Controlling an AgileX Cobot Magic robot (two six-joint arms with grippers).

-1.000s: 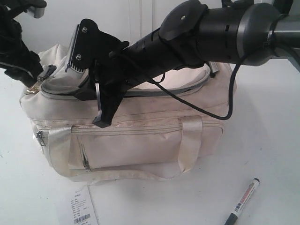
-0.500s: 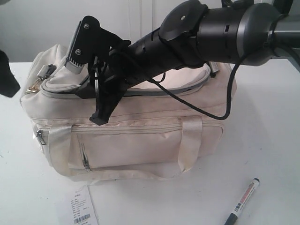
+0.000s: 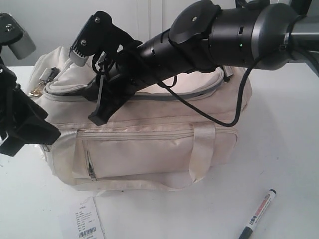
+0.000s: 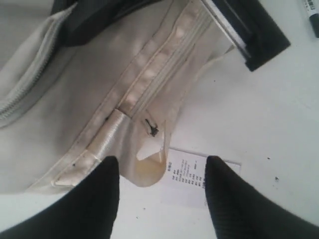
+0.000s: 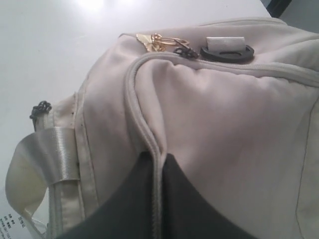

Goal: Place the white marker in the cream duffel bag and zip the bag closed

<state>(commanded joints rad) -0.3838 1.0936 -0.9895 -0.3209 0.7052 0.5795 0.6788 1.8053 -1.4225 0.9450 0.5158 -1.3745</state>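
Note:
The cream duffel bag (image 3: 149,144) stands on the white table with its top flap's zip partly undone. My right gripper (image 3: 98,117) reaches across to the bag's left half. In the right wrist view this gripper (image 5: 158,157) is shut on the piped zip edge of the flap. The gold ring zip pull (image 5: 162,41) lies at the bag's end beside a black buckle (image 5: 227,51). My left gripper (image 4: 162,167) is open and holds nothing; it hangs at the bag's front left corner (image 3: 27,140). The white marker (image 3: 257,214) lies on the table, front right of the bag.
A printed paper tag (image 3: 82,224) lies on the table in front of the bag, under the left gripper, tag (image 4: 199,179). A webbing handle (image 3: 202,149) hangs over the front pocket. The right arm's cable (image 3: 234,117) droops over the bag's top.
The left arm swung away from the bag's top left end and came down at its front left corner. The right gripper shifted slightly left and up, still holding the flap edge.

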